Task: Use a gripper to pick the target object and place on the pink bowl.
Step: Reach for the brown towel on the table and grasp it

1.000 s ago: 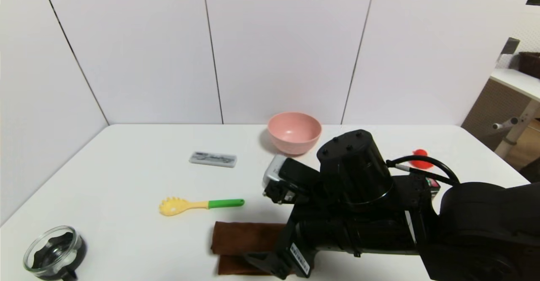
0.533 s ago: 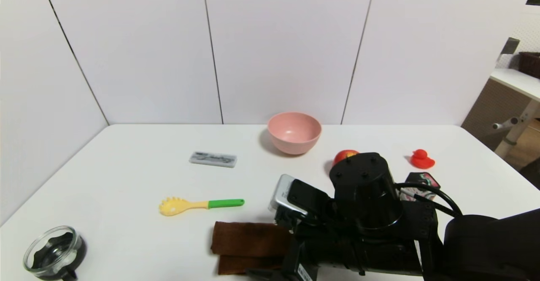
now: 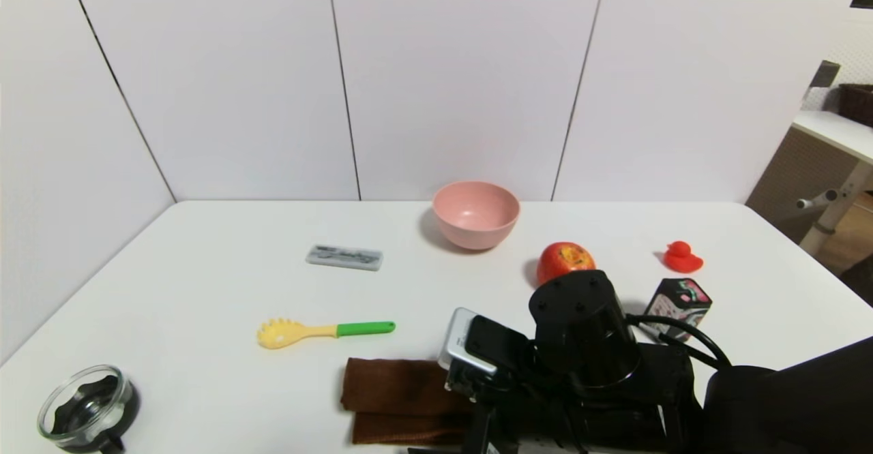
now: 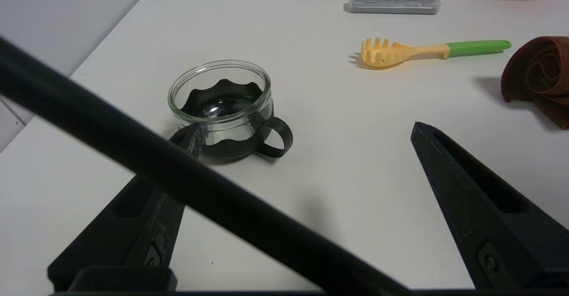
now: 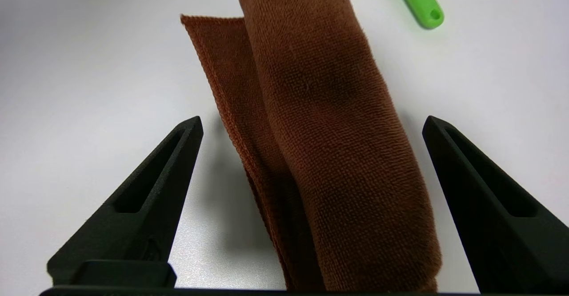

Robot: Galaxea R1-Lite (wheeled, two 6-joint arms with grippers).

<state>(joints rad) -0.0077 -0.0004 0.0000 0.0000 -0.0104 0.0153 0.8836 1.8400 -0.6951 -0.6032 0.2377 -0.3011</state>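
Note:
The dark brown folded towel (image 3: 402, 399) lies near the table's front edge, its right end hidden under my right arm (image 3: 580, 345). In the right wrist view my right gripper (image 5: 311, 125) is open, one finger on either side of the towel (image 5: 329, 154) and both clear of the cloth. The pink bowl (image 3: 475, 213) stands empty at the back centre of the table. My left gripper (image 4: 306, 129) is open with nothing in it, low over the table near the glass bowl (image 4: 220, 105). It is out of the head view.
A red apple (image 3: 565, 260), a red duck (image 3: 682, 257) and a small dark box (image 3: 678, 307) sit to the right. A yellow pasta spoon with a green handle (image 3: 320, 331) lies just behind the towel. A grey case (image 3: 344, 256) lies at mid-left, and the glass bowl (image 3: 89, 410) is at the front left.
My right arm has dropped and drawn back toward the front edge over the towel's right end, uncovering the apple and the small box. Nothing else moved.

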